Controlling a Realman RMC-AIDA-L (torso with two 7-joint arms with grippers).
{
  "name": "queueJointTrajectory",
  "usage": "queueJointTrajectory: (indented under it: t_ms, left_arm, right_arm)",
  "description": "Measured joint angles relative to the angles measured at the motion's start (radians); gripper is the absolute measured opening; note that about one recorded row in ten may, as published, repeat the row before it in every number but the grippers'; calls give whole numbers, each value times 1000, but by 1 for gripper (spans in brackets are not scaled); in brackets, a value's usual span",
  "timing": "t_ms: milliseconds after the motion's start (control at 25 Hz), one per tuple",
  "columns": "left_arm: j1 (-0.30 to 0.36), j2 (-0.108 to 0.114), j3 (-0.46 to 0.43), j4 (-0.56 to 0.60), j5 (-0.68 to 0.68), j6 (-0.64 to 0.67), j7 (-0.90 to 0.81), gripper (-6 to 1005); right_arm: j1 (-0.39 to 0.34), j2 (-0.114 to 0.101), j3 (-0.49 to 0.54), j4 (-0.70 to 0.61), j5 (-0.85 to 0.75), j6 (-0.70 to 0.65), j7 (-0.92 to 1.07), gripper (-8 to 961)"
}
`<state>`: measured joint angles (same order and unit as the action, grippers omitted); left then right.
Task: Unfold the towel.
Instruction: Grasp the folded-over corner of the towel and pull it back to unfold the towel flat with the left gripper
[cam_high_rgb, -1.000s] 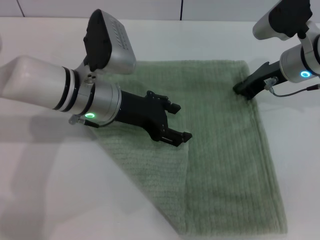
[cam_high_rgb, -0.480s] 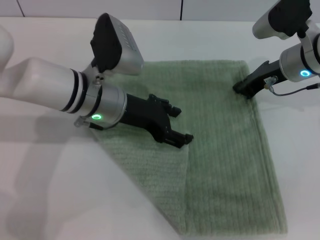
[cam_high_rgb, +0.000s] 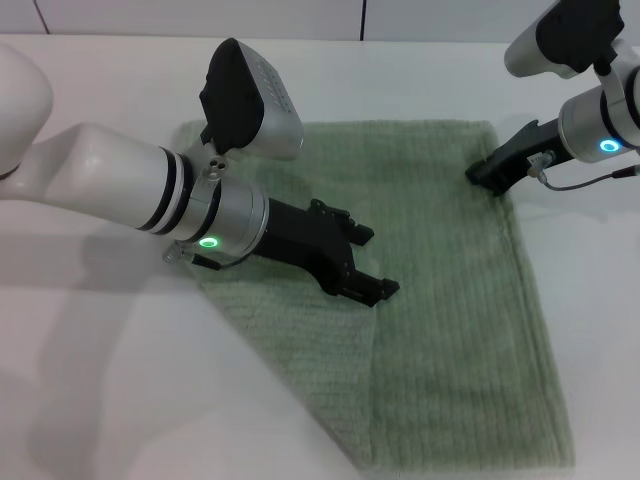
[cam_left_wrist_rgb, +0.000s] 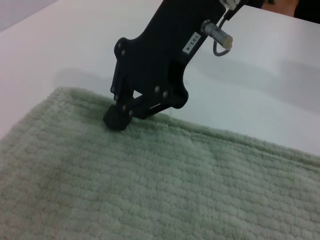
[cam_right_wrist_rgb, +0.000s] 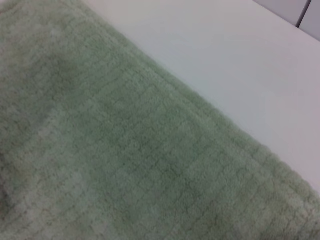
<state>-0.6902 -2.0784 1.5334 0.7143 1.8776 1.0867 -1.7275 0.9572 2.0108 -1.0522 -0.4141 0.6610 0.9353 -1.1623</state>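
From the head view, my left gripper (cam_high_rgb: 372, 262) hovers with jaws wide just above the folded flap's edge on the towel (cam_high_rgb: 450, 330), which lies on the table (cam_high_rgb: 100, 380).

In the left wrist view, my right gripper (cam_left_wrist_rgb: 118, 120) presses the towel's far corner; whether its fingers are parted I cannot tell.

The right wrist view shows only the towel, table and a bit of wall panel.

White table (cam_high_rgb: 420, 70) seen across the whole head view, soft grey shadows cast on it at the left, pale wall panels (cam_high_rgb: 200, 18) ranged along the far edge, dark vertical seams shown between them, light kept even
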Motion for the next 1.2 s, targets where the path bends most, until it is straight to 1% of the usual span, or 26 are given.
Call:
queueJointTrajectory:
  t_ms: [160, 280, 400, 480, 760, 1200]
  left_arm:
    - [0, 0, 1, -1, 0, -1, 0, 810]
    - [-3, 0, 26, -7, 1, -7, 0, 810]
    - [-3, 0, 26, -7, 1, -7, 0, 810]
    - [-8, 0, 41, -9, 4, -15, -9, 810]
    - [-14, 2, 49, -10, 8, -12, -14, 810]
    - [-26, 5, 56, 0, 44, 4, -26, 667]
  right_arm:
    - [0, 0, 0, 0, 0, 0, -1, 25]
    - [0, 2, 0, 0, -10, 0, -1, 25]
    - [1, 4, 0, 0, -18, 0, -1, 25]
    - [1, 5, 0, 0, -19, -1, -1, 26]
    - [1, 6, 0, 0, -22, -1, 0, 26]
    - [4, 6, 0, 0, -23, -1, 1, 27]
